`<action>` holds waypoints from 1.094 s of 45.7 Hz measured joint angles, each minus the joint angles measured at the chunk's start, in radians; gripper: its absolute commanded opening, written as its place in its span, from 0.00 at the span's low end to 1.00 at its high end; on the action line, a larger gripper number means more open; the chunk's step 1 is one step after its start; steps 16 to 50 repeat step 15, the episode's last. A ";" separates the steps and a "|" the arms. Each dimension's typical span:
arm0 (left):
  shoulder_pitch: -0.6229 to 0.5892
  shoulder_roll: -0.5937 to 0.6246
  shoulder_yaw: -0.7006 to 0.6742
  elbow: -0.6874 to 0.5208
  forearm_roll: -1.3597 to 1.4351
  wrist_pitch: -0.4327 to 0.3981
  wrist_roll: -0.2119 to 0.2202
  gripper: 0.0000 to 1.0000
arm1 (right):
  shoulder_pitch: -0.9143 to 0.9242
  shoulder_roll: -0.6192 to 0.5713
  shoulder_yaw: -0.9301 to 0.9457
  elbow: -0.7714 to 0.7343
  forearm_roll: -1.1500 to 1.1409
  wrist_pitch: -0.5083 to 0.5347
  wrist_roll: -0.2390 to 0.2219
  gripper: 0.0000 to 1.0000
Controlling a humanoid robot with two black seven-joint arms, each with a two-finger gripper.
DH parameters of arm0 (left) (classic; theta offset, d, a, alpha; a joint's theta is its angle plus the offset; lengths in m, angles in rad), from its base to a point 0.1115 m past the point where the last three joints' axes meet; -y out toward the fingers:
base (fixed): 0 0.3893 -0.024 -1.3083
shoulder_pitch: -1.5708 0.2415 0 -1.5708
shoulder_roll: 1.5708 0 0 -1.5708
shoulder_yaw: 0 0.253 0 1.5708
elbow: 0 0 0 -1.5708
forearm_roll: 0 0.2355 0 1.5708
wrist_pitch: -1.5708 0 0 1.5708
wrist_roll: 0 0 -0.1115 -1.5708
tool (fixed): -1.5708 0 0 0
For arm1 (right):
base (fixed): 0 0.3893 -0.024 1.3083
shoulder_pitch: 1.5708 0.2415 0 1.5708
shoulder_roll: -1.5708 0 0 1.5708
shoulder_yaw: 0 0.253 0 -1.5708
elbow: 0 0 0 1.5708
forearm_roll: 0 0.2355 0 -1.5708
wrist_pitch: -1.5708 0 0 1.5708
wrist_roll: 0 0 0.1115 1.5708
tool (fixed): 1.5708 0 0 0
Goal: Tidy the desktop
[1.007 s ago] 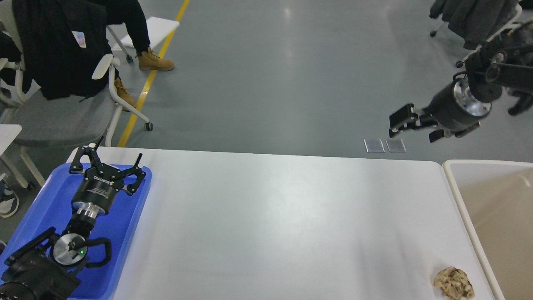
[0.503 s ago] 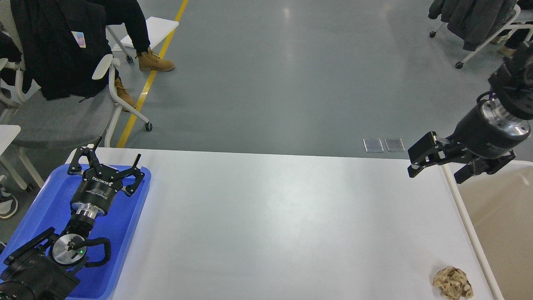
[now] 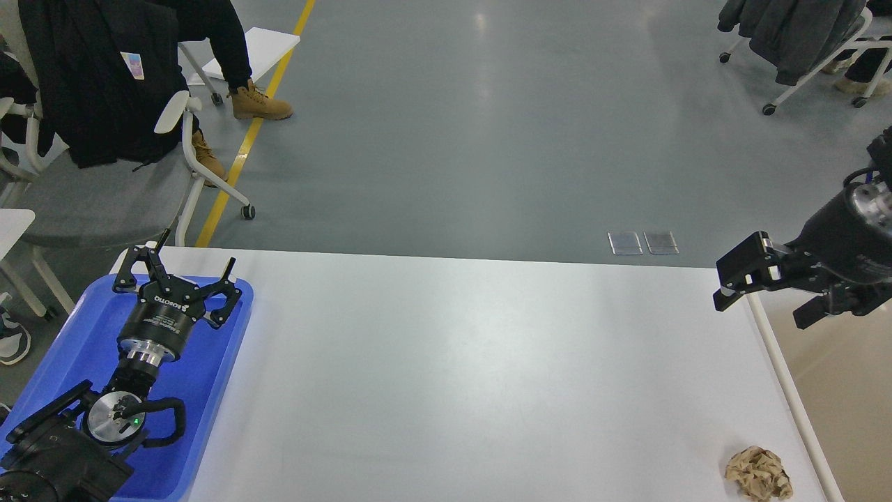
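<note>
Bench (image 3: 453, 376): spreads at 9 o'clock of my right claw (image 3: 766, 293).
Right claw: released, pointing nearly straight down.
Left claw (image 3: 182, 272): released.

Single head view, high vantage, facing forward and down. Near field: desktop (image 3: 453, 376) across lower half, cut by bottom edge. Left arm enters lower left, right arm from right edge. Far field: grey floor (image 3: 488, 125), chairs. No second view, no overlap.
</note>
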 measured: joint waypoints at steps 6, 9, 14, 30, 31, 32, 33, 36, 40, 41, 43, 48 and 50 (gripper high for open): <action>0.000 0.000 0.000 0.000 0.000 0.000 0.000 0.99 | 0.001 0.001 -0.001 0.003 0.001 0.000 0.000 1.00; 0.000 0.000 0.000 0.000 0.000 0.000 0.001 0.99 | 0.001 0.001 -0.001 0.004 0.002 0.000 0.000 1.00; 0.000 0.000 0.000 0.000 0.000 0.000 0.001 0.99 | 0.001 0.001 0.000 0.004 0.004 0.001 0.000 1.00; 0.000 0.000 0.000 0.000 0.000 0.000 0.001 0.99 | 0.001 0.001 0.001 0.005 0.004 0.001 0.000 1.00; 0.000 0.000 0.000 0.000 0.000 0.000 0.001 0.99 | 0.001 0.001 0.001 0.005 0.004 0.001 0.000 1.00; 0.000 0.000 0.000 0.000 0.000 0.000 0.001 0.99 | 0.001 0.001 0.001 0.005 0.004 0.001 0.000 1.00; 0.000 0.000 0.000 0.000 0.000 0.000 0.001 0.99 | 0.001 0.001 0.001 0.005 0.004 0.001 0.000 1.00; 0.000 0.000 0.000 0.000 0.000 0.000 0.001 0.99 | 0.001 0.001 0.001 0.005 0.004 0.001 0.000 1.00; 0.000 0.000 0.000 0.000 0.000 0.000 0.001 0.99 | 0.001 0.001 0.001 0.005 0.004 0.001 0.000 1.00; 0.000 0.000 0.000 0.000 0.000 0.000 0.001 0.99 | 0.001 0.001 0.001 0.005 0.004 0.001 0.000 1.00; 0.000 0.000 0.000 0.000 0.000 0.000 0.001 0.99 | 0.001 0.001 0.001 0.005 0.004 0.001 0.000 1.00; 0.000 0.000 0.000 0.000 0.000 0.000 0.001 0.99 | 0.001 0.001 0.001 0.005 0.004 0.001 0.000 1.00; 0.000 0.000 0.000 0.000 0.000 0.000 0.001 0.99 | 0.001 0.001 0.001 0.005 0.004 0.001 0.000 1.00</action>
